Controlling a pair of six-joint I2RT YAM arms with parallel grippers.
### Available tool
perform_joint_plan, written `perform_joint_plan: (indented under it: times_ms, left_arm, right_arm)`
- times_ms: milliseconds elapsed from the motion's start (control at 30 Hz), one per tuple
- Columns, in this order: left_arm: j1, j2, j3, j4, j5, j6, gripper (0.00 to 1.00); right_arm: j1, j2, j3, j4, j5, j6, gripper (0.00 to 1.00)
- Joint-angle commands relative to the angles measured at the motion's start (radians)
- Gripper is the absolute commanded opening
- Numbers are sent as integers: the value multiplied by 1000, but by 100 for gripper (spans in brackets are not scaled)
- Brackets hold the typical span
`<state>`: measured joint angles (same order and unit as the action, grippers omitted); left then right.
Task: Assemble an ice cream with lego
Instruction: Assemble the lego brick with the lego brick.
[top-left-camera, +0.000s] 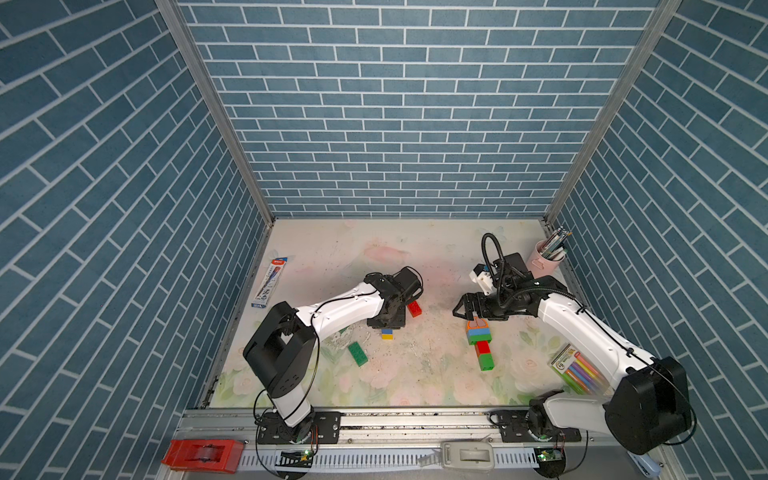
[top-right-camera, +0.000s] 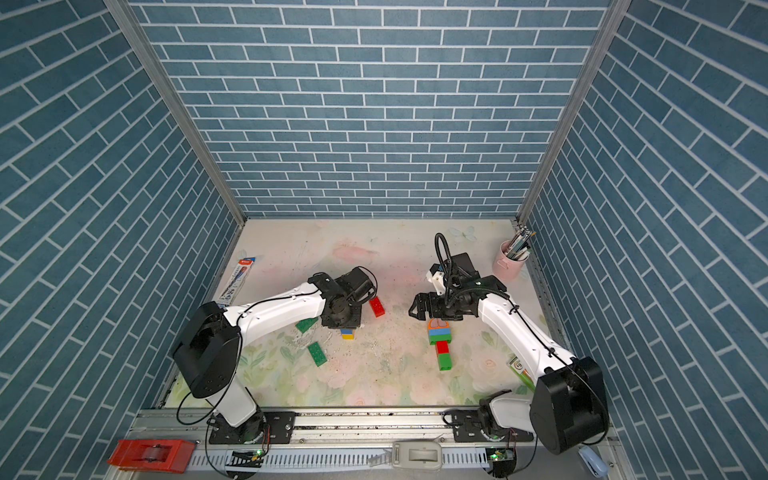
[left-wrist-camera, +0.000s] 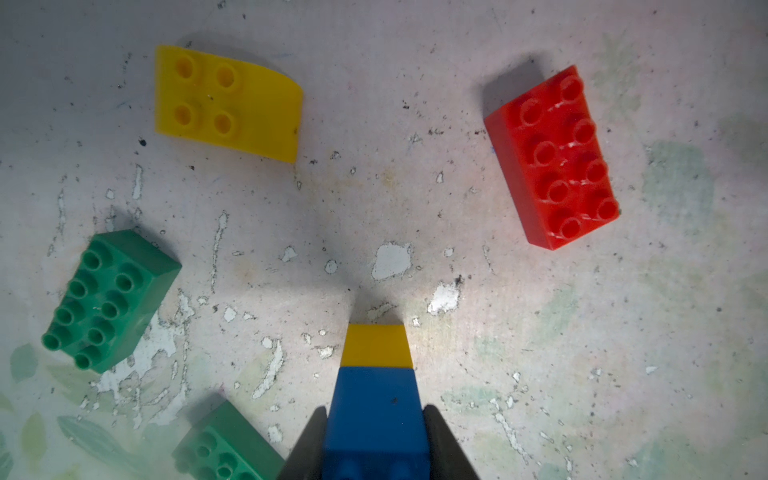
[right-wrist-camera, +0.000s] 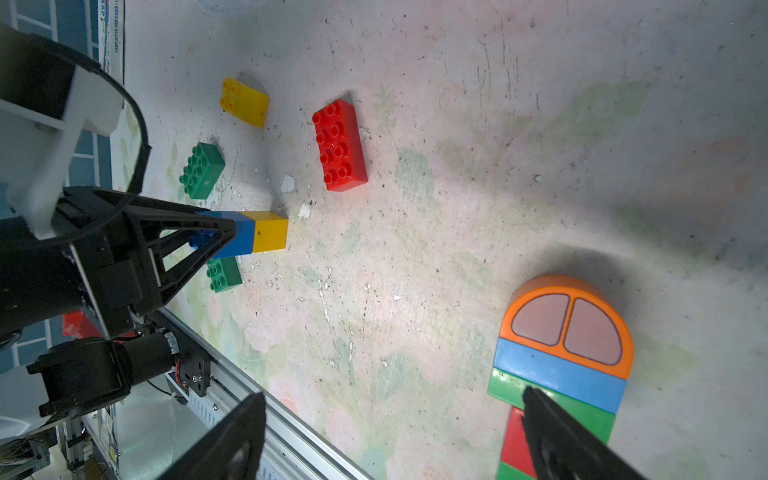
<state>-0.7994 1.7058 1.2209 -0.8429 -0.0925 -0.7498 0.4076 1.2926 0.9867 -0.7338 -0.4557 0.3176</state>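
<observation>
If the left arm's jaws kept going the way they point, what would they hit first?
Probably the bare table: the held blue-and-yellow bricks point straight down at it, perhaps touching it.

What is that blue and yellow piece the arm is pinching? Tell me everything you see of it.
The blue-and-yellow piece is two chunky, glossy plastic bricks joined end to end. The left gripper is shut on the sides of the blue brick, whose studs face the gripper. The yellow brick points down at the scuffed table; whether it touches is unclear.
</observation>
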Motion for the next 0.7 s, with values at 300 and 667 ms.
perform_joint_plan:
  times_ms: [300,667]
  left_arm:
    - [-12,109,-24,-90,34,22,0]
    - [-12,54,7,-73,1,9,25]
  right_arm:
    - [0,-2,31,-39,23,9,96]
    - [0,-6,35,-30,25,11,96]
